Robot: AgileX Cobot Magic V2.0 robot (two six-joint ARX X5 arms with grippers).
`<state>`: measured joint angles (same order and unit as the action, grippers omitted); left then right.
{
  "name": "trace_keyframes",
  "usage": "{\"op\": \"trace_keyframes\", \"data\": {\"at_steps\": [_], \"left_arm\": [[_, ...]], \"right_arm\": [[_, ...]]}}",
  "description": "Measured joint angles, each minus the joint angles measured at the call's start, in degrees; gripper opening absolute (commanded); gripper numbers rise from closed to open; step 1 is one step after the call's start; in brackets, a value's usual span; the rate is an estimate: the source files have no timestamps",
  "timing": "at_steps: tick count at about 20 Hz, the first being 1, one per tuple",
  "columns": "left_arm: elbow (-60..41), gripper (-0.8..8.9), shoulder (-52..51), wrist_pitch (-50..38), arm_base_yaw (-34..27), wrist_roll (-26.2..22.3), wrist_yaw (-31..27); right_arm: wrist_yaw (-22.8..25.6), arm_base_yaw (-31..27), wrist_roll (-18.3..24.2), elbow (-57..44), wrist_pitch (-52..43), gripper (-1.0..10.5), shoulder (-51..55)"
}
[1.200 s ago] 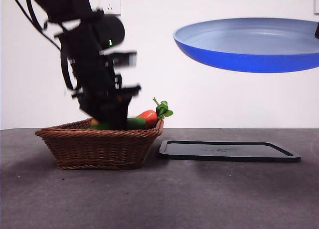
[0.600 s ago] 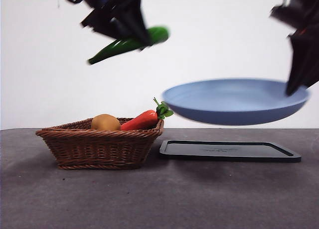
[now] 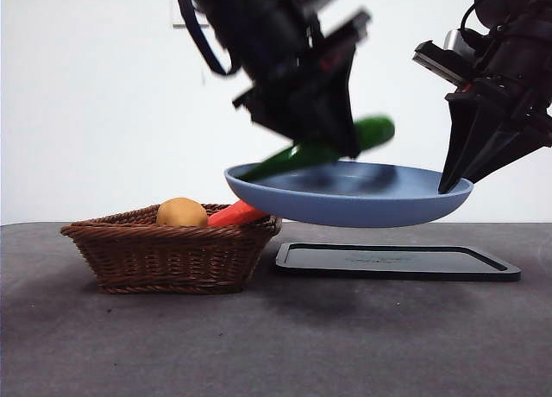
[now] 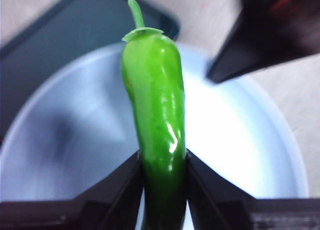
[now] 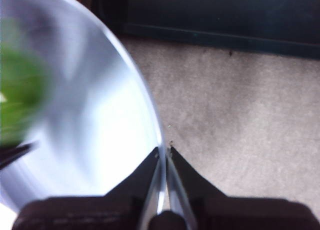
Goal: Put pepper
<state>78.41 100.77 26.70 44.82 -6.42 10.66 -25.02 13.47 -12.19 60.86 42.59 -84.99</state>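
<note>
The glossy green pepper (image 3: 332,147) hangs tilted just above the blue plate (image 3: 345,207), with my left gripper (image 3: 332,138) shut on it. In the left wrist view the pepper (image 4: 155,110) sits between the two black jaws, its stem end pointing away over the plate (image 4: 75,140). My right gripper (image 3: 453,183) is shut on the plate's rim at the right and holds the plate in the air above the black tray (image 3: 397,261). The right wrist view shows the rim (image 5: 159,155) pinched between the jaws and a blurred green pepper (image 5: 20,100) over the plate.
A wicker basket (image 3: 172,250) stands on the table at the left with a brown round fruit (image 3: 182,212) and an orange-red carrot (image 3: 237,214) in it. The flat black tray lies on the table under the plate, right of the basket.
The left gripper has carried the pepper right and down, from high above the basket to just over the plate. The right gripper has shifted the plate left and slightly lower.
</note>
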Motion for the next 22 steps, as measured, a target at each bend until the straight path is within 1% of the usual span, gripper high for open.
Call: {"op": "trace_keyframes", "data": {"at_steps": [6, 9, 16, 19, 22], "left_arm": [[0.0, 1.20, 2.7, -0.4, 0.1, 0.0, 0.1], [0.0, 1.92, 3.5, -0.3, 0.3, 0.0, 0.3], [0.0, 1.96, 3.5, -0.2, 1.1, 0.0, 0.2], [0.0, 2.37, 3.2, 0.5, 1.1, 0.1, 0.2], [0.0, 2.49, 0.9, 0.8, 1.1, 0.1, 0.0]], "right_arm": [[0.1, 0.0, 0.0, 0.0, 0.0, 0.0, 0.0], [0.1, 0.0, -0.1, 0.0, 0.2, 0.0, 0.0], [0.1, 0.0, -0.5, 0.0, 0.5, 0.0, 0.0], [0.1, -0.1, -0.9, 0.0, 1.0, 0.0, 0.0], [0.1, -0.8, -0.9, 0.0, 2.2, 0.0, 0.0]]}}
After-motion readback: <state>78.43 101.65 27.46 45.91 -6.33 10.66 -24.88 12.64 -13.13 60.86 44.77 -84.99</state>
